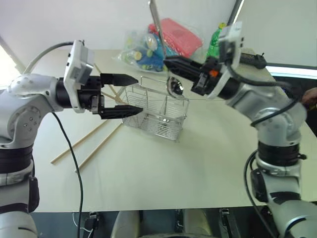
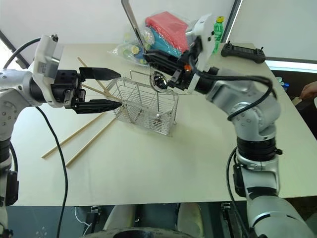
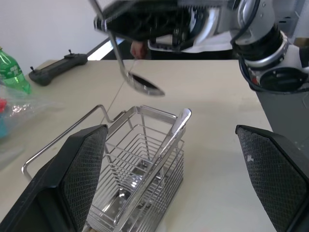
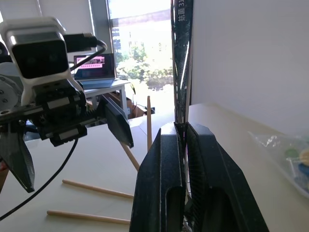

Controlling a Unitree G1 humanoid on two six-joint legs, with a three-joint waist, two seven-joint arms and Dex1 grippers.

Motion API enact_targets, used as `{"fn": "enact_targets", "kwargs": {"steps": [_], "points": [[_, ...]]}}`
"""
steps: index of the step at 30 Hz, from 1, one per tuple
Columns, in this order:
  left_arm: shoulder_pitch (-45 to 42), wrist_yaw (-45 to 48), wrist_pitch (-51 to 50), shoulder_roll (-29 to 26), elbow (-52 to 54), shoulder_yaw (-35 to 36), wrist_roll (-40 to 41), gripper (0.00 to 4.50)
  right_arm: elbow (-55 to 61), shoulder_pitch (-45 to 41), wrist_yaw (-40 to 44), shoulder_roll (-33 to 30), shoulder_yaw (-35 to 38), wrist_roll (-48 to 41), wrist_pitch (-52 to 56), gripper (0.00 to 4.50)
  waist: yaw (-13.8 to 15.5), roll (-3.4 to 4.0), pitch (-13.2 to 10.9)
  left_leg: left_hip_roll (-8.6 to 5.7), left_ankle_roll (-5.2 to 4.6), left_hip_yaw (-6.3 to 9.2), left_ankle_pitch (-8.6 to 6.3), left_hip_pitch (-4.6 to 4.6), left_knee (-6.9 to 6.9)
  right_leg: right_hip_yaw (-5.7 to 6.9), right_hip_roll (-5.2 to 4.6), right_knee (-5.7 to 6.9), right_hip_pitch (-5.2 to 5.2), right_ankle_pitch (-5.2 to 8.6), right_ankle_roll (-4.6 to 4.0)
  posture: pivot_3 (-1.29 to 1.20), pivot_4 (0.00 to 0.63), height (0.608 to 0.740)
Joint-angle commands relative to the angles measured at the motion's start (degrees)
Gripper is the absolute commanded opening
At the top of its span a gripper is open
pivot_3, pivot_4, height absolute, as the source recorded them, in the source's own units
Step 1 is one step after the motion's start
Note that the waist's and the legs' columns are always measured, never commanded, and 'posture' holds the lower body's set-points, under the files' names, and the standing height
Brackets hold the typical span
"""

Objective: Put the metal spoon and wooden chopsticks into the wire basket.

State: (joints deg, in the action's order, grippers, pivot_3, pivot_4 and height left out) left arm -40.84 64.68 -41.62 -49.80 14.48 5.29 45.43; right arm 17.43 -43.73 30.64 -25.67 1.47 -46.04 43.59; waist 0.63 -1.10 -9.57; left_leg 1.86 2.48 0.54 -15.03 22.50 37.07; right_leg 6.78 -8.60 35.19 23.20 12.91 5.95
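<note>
The right claw [image 1: 171, 63] is pressed together on the handle of the metal spoon [image 1: 174, 85], which is pinched between its two fingers. The spoon is held above the wire basket [image 1: 156, 114], with its bowl hanging just over the basket's upper rim and its thin handle rising steeply past the claw. In the right wrist view the handle is seen clamped upright between the closed fingertips [image 4: 166, 145].

The left claw [image 1: 130, 95] is spread wide and holds nothing. It is positioned at the basket's left end, one finger above and one below, both pointing toward the basket; whether the lower finger touches the wire cannot be told.

The wire basket stands upright on the tabletop [image 1: 198, 163]. A metal utensil [image 3: 161, 159] is seen leaning inside one compartment in the left wrist view.

Two wooden chopsticks [image 1: 81, 141] lie on the tabletop to the left of the basket, outside it. They lie side by side near the left arm; others lean up at the basket's left end, partly hidden behind the left claw.

Behind the basket, a clear plastic bag [image 1: 148, 49] of colourful items, a green bottle [image 1: 214, 42] and a black controller [image 2: 242, 51] rest on the tabletop.
</note>
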Motion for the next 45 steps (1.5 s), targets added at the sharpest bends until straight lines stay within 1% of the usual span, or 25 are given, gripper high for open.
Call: {"fn": "enact_targets", "kwargs": {"steps": [1,10,13,18,19,20,25,27,30,32,34,37,39,42,45], "points": [[-1.03,-0.56,0.26,-0.49,1.85,1.77,0.39,4.5,1.17,1.07,-1.2,1.83,1.13,1.18,-2.25,0.23,-0.11,0.0,0.0,0.0,0.01,0.0,0.02,-0.01,0.0,-0.01,0.01,0.0,0.0,0.0,-0.01,0.0,0.15,0.678],[-1.11,-1.41,-0.59,-0.72,2.59,2.35,1.18,4.5,0.19,5.27,-3.6,6.41,0.92,5.59,-6.15,0.23,-0.42,0.0,0.0,0.02,0.03,-0.01,0.04,-0.05,-0.01,-0.05,0.03,0.01,-0.01,-0.02,-0.02,0.0,0.15,0.678],[-2.05,-1.4,-0.55,-0.41,1.95,1.96,0.96,4.5,0.26,6.09,-4.19,7.18,0.96,6.5,-7.12,1.05,-0.42,0.0,0.0,0.02,0.03,-0.01,0.03,-0.05,-0.03,-0.04,0.03,0.01,-0.01,-0.01,-0.02,0.0,0.15,0.678],[-3.47,-0.95,-0.27,-0.09,0.56,1.42,0.5,4.5,1.27,6.94,-4.67,6.94,1.88,6.94,-7.62,3.53,-0.36,0.0,0.0,0.02,0.03,-0.01,0.03,-0.05,-0.01,-0.05,0.02,0.0,-0.02,-0.01,-0.02,0.0,0.15,0.678],[-3.66,-0.83,-0.17,-0.04,0.32,1.31,0.36,4.5,1.39,7.03,-4.75,6.71,2.26,6.72,-7.48,4.14,-0.38,0.0,0.0,0.02,0.03,-0.01,0.03,-0.05,-0.01,-0.04,0.02,0.0,-0.02,-0.01,-0.01,0.0,0.15,0.678],[-3.81,-0.71,-0.07,0.0,0.14,1.23,0.25,4.5,1.47,7.09,-4.79,6.47,2.61,6.55,-7.37,4.45,-0.4,0.0,0.0,0.02,0.03,-0.01,0.03,-0.05,-0.01,-0.05,0.02,0.01,-0.02,-0.01,-0.02,0.0,0.15,0.678],[-4.51,-0.36,0.36,0.27,-0.57,0.9,-0.26,4.5,1.66,6.88,-4.6,4.83,4.75,5.98,-6.7,4.45,-0.4,0.01,0.0,0.02,0.03,-0.01,0.03,-0.05,-0.02,-0.05,0.03,0.0,-0.02,-0.01,-0.02,0.0,0.15,0.678],[-4.71,-0.39,0.5,0.33,-0.76,0.84,-0.46,4.5,2.0,6.08,-3.38,2.38,6.15,5.2,-5.64,4.45,-0.35,0.01,-0.01,0.02,0.03,-0.01,0.03,-0.05,-0.02,-0.05,0.02,-0.01,-0.02,-0.01,-0.02,0.0,0.15,0.678],[-4.62,-0.58,0.3,-0.17,-0.97,1.43,-0.45,4.5,3.58,4.78,0.79,-4.97,8.43,2.85,-2.41,4.45,-0.1,0.04,-0.03,0.01,0.03,-0.01,0.03,-0.03,-0.02,-0.04,0.01,-0.03,-0.02,-0.01,-0.02,0.0,0.15,0.678],[-4.28,-0.48,0.23,-0.95,-1.37,2.3,-0.46,4.5,5.04,5.34,5.61,-11.29,9.51,1.4,-0.9,4.45,0.08,0.04,-0.04,0.0,0.02,-0.02,0.03,-0.01,-0.02,-0.04,0.01,-0.06,-0.01,-0.01,-0.01,0.0,0.15,0.678],[-4.61,-0.08,0.18,-2.72,-3.41,3.84,-0.76,4.5,6.2,7.53,14.06,-20.39,11.28,0.68,-0.51,4.45,0.08,0.06,-0.05,0.01,0.02,-0.01,0.02,-0.02,-0.06,-0.03,0.02,-0.08,-0.02,0.02,0.01,0.0,0.15,0.678],[-7.35,-0.26,0.15,-5.79,-11.31,6.45,-1.74,4.5,5.97,12.1,25.38,-31.85,14.51,0.01,-0.66,4.45,0.06,0.0,-0.06,0.01,-0.01,-0.01,0.01,-0.02,-0.12,-0.03,0.02,-0.13,-0.01,0.15,0.18,0.0,0.15,0.678],[-8.59,1.04,1.75,-8.86,-17.95,6.34,-4.84,4.5,6.12,16.99,31.82,-36.96,16.46,0.79,-2.3,4.45,-0.13,-0.02,-0.05,0.01,0.0,-0.02,0.0,-0.04,-0.11,-0.03,0.02,-0.15,-0.02,0.17,0.22,0.0,0.15,0.678],[-8.42,7.22,6.78,-14.04,-26.2,3.09,-11.07,4.5,7.56,23.99,37.2,-40.46,18.75,2.35,-4.98,4.45,-0.61,-0.02,-0.05,0.03,0.0,-0.13,0.0,-0.11,-0.12,-0.04,-0.02,-0.17,-0.03,0.19,0.24,0.0,0.15,0.678],[-9.49,13.16,11.94,-16.1,-34.31,-1.95,-17.7,4.5,9.0,27.14,36.69,-39.47,19.86,2.16,-5.86,4.45,-0.36,0.01,-0.05,0.06,0.02,-0.16,-0.01,-0.11,-0.08,-0.04,-0.04,-0.16,0.0,0.27,0.08,0.0,0.15,0.678]]}}
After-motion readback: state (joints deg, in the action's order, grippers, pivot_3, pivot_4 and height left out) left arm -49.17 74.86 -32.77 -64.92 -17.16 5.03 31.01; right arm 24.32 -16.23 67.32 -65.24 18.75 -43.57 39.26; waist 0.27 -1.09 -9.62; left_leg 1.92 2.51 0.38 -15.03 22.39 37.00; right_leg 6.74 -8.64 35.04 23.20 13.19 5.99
